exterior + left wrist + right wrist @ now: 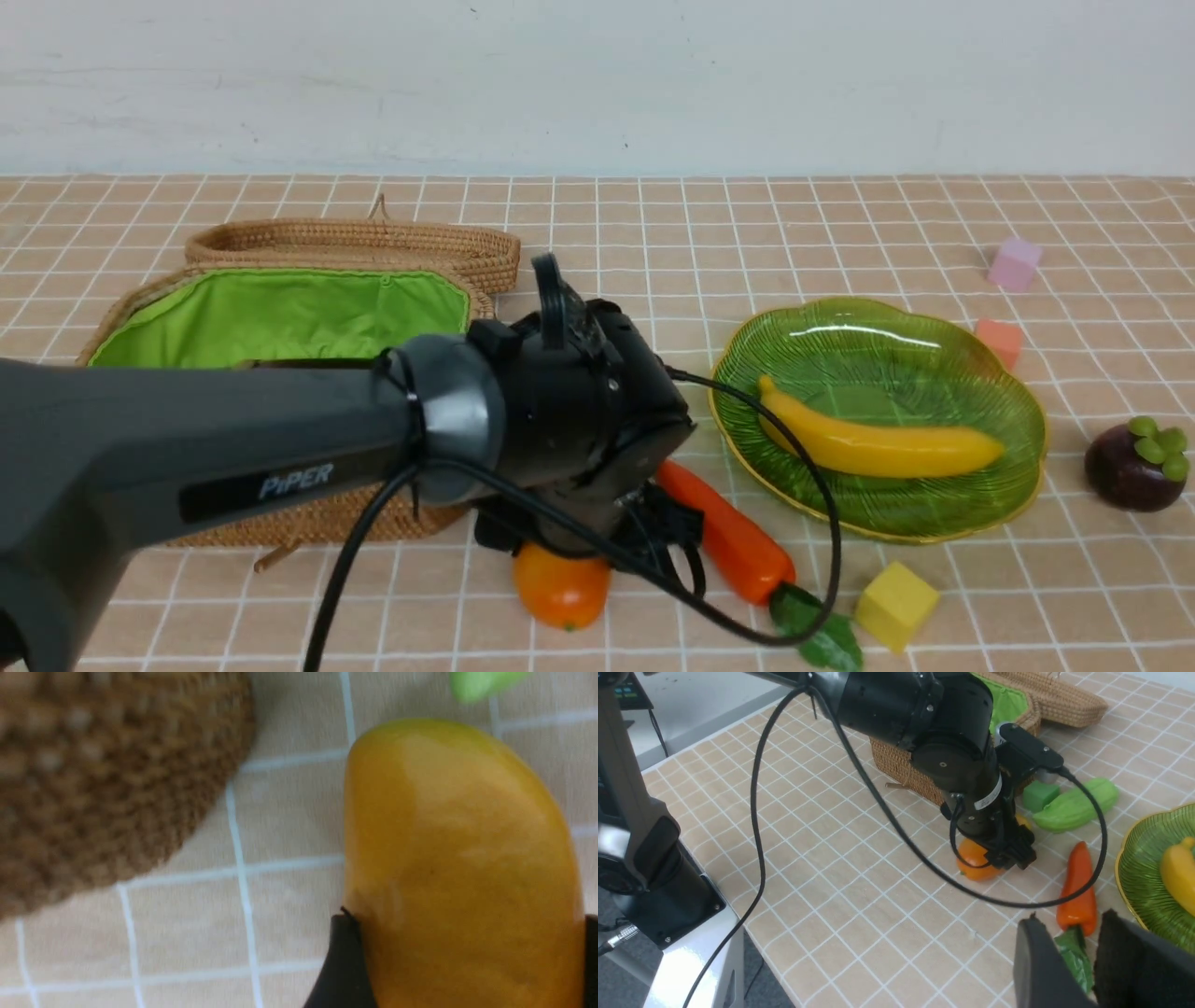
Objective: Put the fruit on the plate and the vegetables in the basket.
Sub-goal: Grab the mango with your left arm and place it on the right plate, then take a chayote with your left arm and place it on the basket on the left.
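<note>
My left gripper (579, 551) is down at the table in front of the basket (280, 317), shut on the orange-yellow mango (560, 588). In the left wrist view the mango (458, 858) fills the gap between both fingers (345, 961). The orange carrot (724, 537) lies just right of it. The banana (878, 443) lies on the green plate (934, 336). The mangosteen (1134, 467) sits on the table right of the plate. The bumpy cucumber (1073, 805) lies by the basket's corner. My right gripper (1071, 919) is held high, away from the carrot, jaws slightly apart and empty. The eggplant is out of view.
The wicker lid (355, 245) lies behind the basket. Small cubes stand around: pink (1015, 263), orange-red (999, 341), yellow (896, 605), and green (1038, 795) next to the cucumber. The left arm's cable (822, 523) loops over the carrot and the plate's edge.
</note>
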Controlling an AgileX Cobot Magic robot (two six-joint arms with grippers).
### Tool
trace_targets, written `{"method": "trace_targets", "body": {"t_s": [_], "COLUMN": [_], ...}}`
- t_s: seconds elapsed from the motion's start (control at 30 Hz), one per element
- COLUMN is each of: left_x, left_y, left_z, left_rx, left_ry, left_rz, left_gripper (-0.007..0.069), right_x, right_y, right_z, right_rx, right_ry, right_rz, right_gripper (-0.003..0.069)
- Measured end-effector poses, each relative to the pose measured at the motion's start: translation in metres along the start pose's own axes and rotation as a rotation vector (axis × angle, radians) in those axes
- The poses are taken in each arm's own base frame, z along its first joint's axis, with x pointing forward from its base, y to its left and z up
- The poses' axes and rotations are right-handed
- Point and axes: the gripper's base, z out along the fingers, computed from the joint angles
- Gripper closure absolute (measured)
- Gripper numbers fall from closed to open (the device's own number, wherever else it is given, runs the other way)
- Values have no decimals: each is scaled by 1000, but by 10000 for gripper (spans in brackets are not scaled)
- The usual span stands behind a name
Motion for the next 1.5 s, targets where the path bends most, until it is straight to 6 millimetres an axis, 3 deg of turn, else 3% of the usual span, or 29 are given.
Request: {"method": "trace_targets", "body": {"t_s": [0.13,0.23,0.3,0.4,0.5,0.63,0.67,0.7,0.73,0.77,0.8,0.97,1.07,1.17,1.27,1.33,1.37,1.4,1.43,1.5], "left_x": [14,13,2,-22,-52,-88,-98,-101,-107,-117,-122,-128,-127,-127,-128,-128,-127,-125,-124,-119], "left_y": [-9,-16,-28,-47,-67,-86,-93,-94,-98,-107,-111,-129,-132,-132,-128,-116,-116,-105,-103,-82], "left_z": [-16,-43,-72,-99,-111,-93,-78,-80,-72,-49,-43,4,16,13,0,-30,-30,-54,-57,-85], "left_rx": [-20,10,84,218,325,390,412,417,429,443,447,446,444,448,456,464,462,458,453,379], "left_ry": [27,-23,-138,-329,-506,-587,-585,-597,-601,-611,-629,-636,-629,-630,-607,-541,-529,-471,-451,-334], "left_rz": [38,88,214,418,597,698,721,720,728,738,739,740,744,735,710,660,663,616,614,543], "left_gripper": [78,78,78,78,78,78,78,78,78,78,78,78,35,-34,-43,-18,-15,27,39,128], "right_x": [-1,-1,-2,-3,-3,-1,0,0,0,2,2,4,6,6,6,6,6,6,6,6], "right_y": [-1,-7,-16,-28,-34,-33,-32,-32,-31,-29,-28,-25,-24,-24,-24,-24,-24,-24,-24,-24], "right_z": [0,0,-2,-5,-7,-7,-6,-6,-6,-5,-5,-4,-4,-4,-4,-4,-4,-4,-4,-4], "right_rx": [14,72,175,307,377,370,357,354,344,321,314,281,274,274,275,275,275,275,275,274], "right_ry": [-5,-15,-24,-47,-55,-43,-34,-33,-25,-9,-5,21,33,40,42,42,42,42,42,44], "right_rz": [20,30,48,97,143,170,180,183,190,205,210,232,240,242,236,231,231,231,231,227], "right_gripper": [445,445,442,441,440,435,434,434,434,434,434,434,434,434,434,434,433,431,431,431]}}
